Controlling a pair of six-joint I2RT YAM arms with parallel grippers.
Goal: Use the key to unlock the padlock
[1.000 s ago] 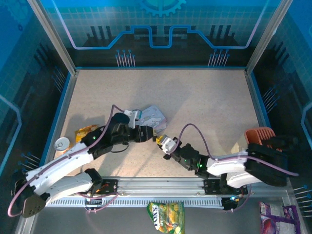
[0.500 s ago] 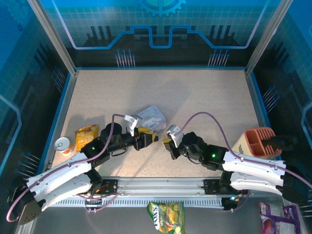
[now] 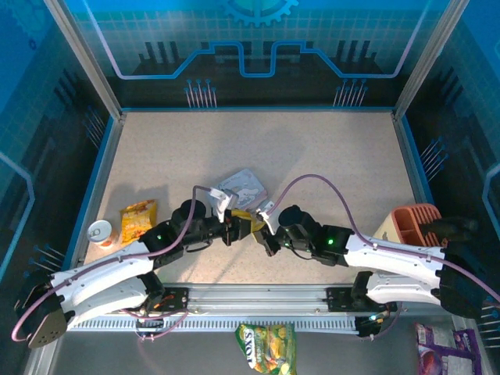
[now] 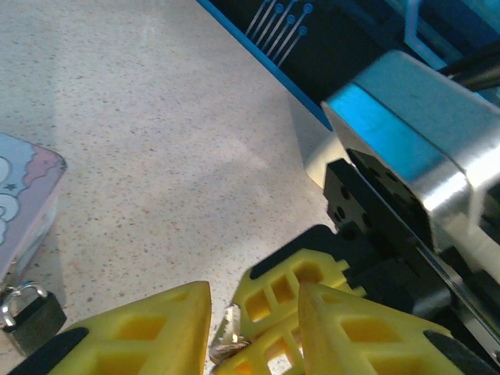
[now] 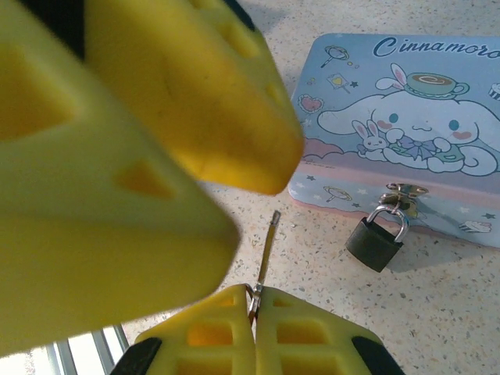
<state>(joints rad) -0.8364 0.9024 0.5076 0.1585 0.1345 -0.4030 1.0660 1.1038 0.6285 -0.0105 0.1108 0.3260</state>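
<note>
Bottom centre, the right gripper [image 5: 254,301] pinches the key [image 5: 268,244], blade toward the padlock [image 5: 377,242] on the Cinnamoroll tin [image 5: 406,117]. The left gripper [image 4: 254,293], spread, flanks it, likely to regrip.

The pale blue tin [image 5: 406,125] reads "Cinnamoro", cut off at the edge.

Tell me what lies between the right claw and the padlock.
Bare table, per the right wrist view. The right claw pinches the key, whose tip stops short of the padlock.
</note>
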